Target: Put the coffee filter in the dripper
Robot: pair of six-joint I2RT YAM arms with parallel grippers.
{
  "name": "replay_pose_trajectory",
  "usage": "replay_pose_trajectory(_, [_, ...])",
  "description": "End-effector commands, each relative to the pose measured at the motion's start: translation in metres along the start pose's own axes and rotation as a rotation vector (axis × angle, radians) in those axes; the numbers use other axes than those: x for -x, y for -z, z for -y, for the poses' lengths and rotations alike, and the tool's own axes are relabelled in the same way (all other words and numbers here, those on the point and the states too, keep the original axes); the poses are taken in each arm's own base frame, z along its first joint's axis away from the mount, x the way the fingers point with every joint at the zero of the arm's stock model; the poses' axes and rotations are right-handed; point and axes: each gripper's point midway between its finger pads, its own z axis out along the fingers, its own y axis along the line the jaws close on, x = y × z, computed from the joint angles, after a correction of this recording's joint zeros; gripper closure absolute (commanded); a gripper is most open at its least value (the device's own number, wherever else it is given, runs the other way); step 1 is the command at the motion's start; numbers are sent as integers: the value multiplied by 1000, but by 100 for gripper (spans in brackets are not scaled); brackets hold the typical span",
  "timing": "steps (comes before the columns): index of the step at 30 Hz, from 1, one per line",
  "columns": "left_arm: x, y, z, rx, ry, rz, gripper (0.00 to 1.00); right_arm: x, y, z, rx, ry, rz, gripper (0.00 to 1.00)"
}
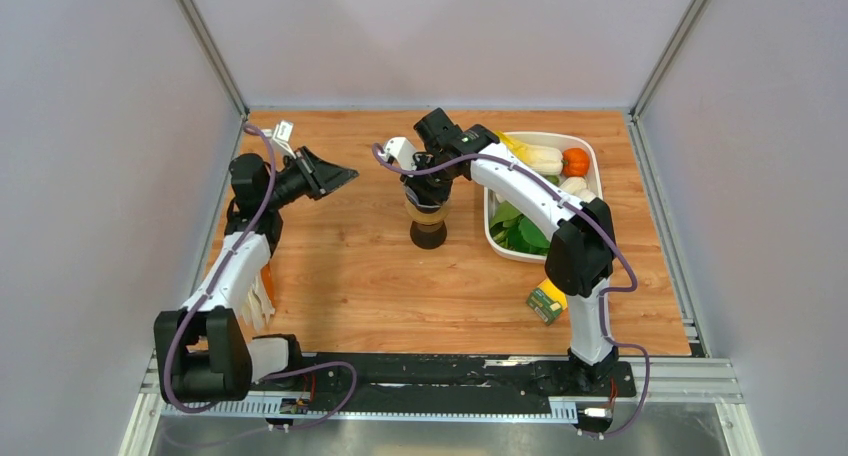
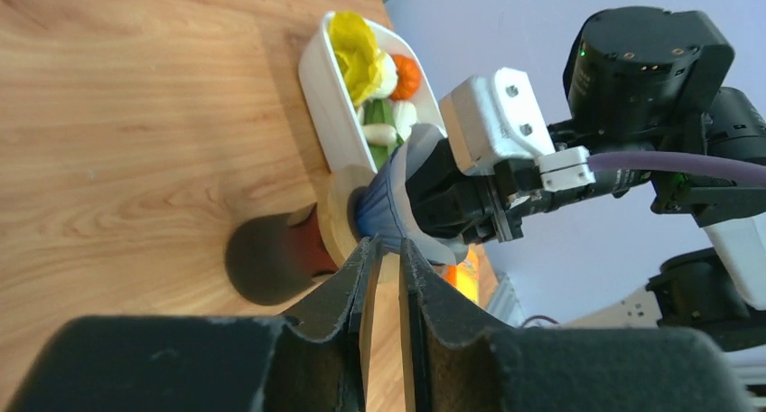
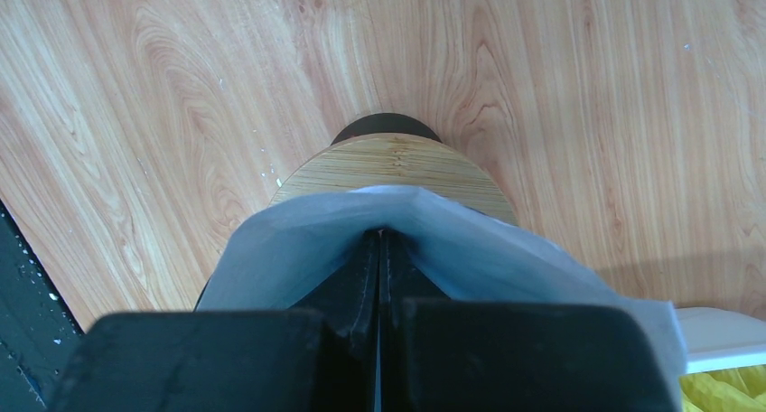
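The coffee filter [image 2: 387, 204] is thin white paper, bluish in shadow, opened into a cone. Its narrow end sits down in the round mouth of the dripper [image 1: 428, 221], and its upper edge drapes around the fingers of the right gripper [image 3: 379, 236], which are pressed together and reach down inside the paper. The dripper stands upright near the middle of the bench [image 1: 350, 266], its ribbed funnel set in a tan wood-grain ring over a dark brown base.

Just to its right lies the white tub [image 1: 492, 216], apart from the dripper. In it are green leaves [image 1: 520, 231], pale white vegetables [image 1: 545, 158], a yellow piece and a small orange round one [image 1: 575, 161].

The left gripper [image 1: 345, 176] hangs to the dripper's left, pointing toward it. Its fingers are nearly together, with only a thin slit between them, and hold nothing.
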Motion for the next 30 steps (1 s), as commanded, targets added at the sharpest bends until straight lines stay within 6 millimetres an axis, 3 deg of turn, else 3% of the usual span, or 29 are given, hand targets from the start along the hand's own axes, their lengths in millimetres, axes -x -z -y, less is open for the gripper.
replay_pose_trajectory(1, [-11,-12,23,-122,61,-19,78,12,10,2,-23,22,21,100])
replay_pose_trajectory(4, [-31,-20,24,-140,103,-69,83,11,9,2,-22,23,19,100])
replay_pose_trajectory(11, [-47,-42,37,-239,126,-184,90,10,8,3,-25,22,16,100])
replay_pose_trajectory(21, [-53,-54,50,-301,120,-222,90,9,8,1,-22,12,15,100])
replay_pose_trajectory(30, [-61,-62,47,-307,151,-260,91,10,8,1,-22,5,19,100])
